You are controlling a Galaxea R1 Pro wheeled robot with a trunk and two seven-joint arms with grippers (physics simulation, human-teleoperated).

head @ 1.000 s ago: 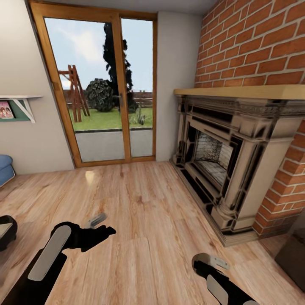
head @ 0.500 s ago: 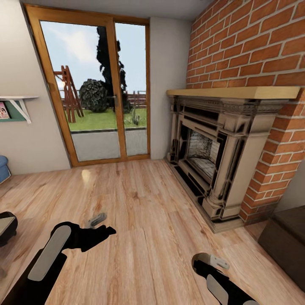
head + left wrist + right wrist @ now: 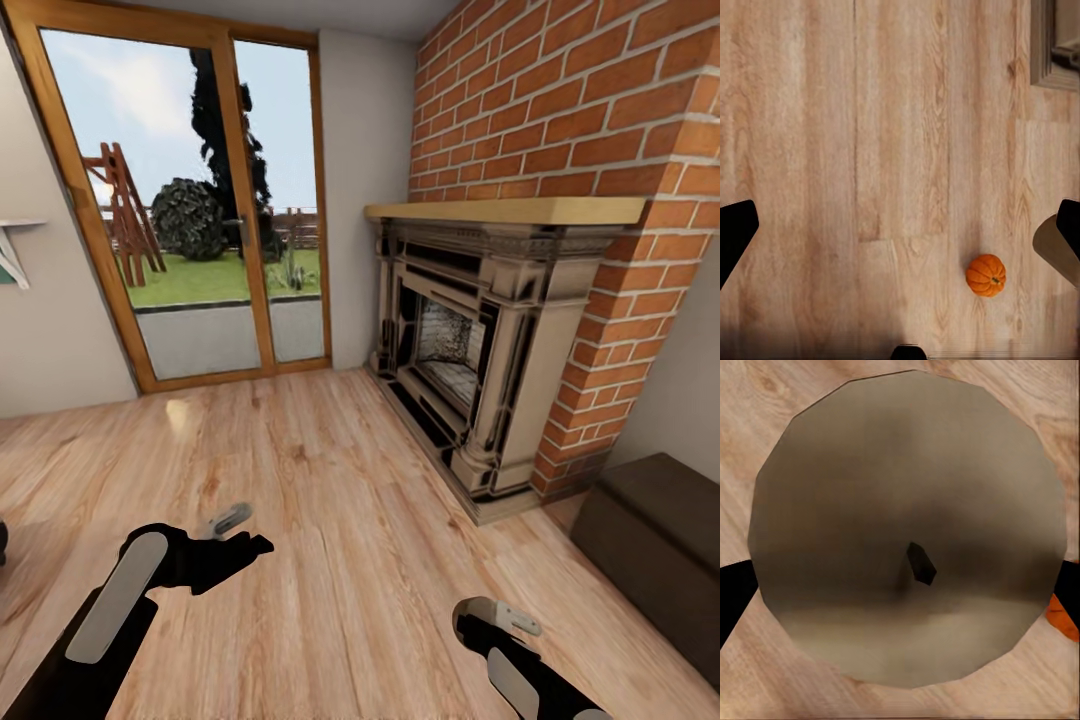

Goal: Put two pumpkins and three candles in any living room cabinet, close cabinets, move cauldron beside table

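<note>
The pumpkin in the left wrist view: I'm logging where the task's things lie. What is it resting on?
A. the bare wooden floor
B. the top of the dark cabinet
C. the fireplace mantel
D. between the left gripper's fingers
A: the pumpkin sits alone on the pale plank floor, with the left gripper's fingers dark at the picture's edges, apart from it.

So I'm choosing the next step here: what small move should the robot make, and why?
Probably keep turning the base to the right with both arms held still, as the right gripper is carrying the candle. The left wrist view shows the pumpkin lying free on the wood floor, off to one side of the open fingers, with nothing held between them.
</note>
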